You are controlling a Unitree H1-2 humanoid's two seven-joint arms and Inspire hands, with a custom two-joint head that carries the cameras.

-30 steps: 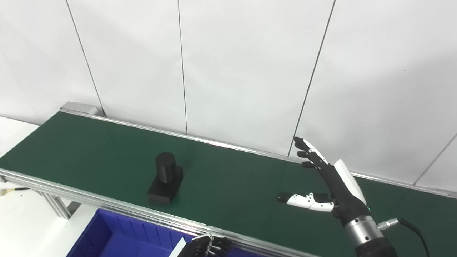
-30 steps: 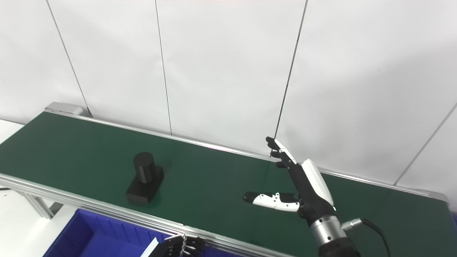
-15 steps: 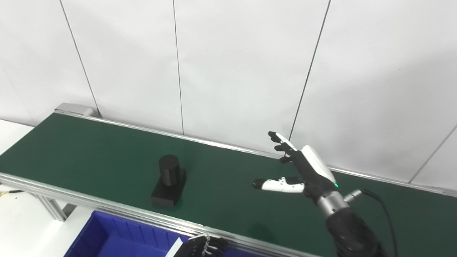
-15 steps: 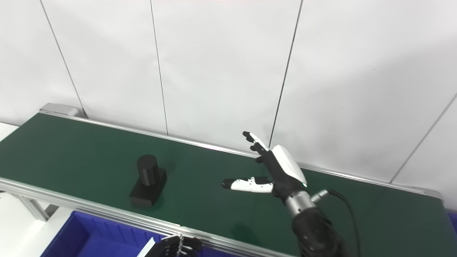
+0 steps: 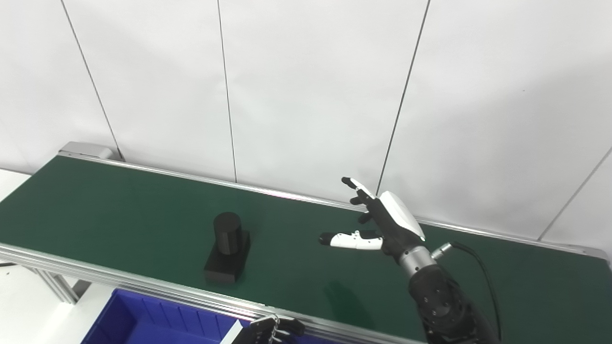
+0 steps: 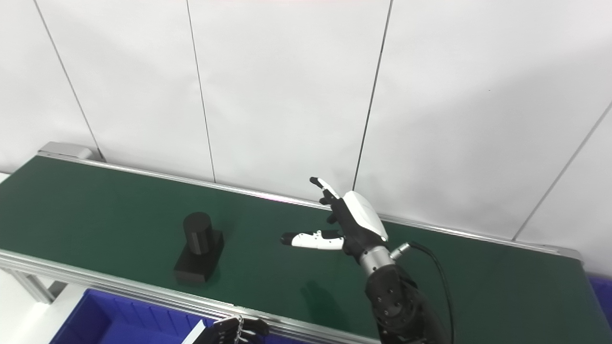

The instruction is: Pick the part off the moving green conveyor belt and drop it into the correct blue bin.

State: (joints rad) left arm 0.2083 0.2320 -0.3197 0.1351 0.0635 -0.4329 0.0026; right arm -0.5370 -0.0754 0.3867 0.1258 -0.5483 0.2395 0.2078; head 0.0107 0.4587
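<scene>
Just one black part (image 5: 227,248) on green belt (image 5: 119,210); two blue bins (image 5: 143,325); right hand (image 5: 382,224) fingers spread; left hand (image 5: 267,330) unclear.

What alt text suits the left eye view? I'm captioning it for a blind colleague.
The robot's right hand, open, is raised above a green conveyor belt, to the right of a black part, a cylinder upright on a block. The left hand shows at the bottom edge by a blue bin.
</scene>
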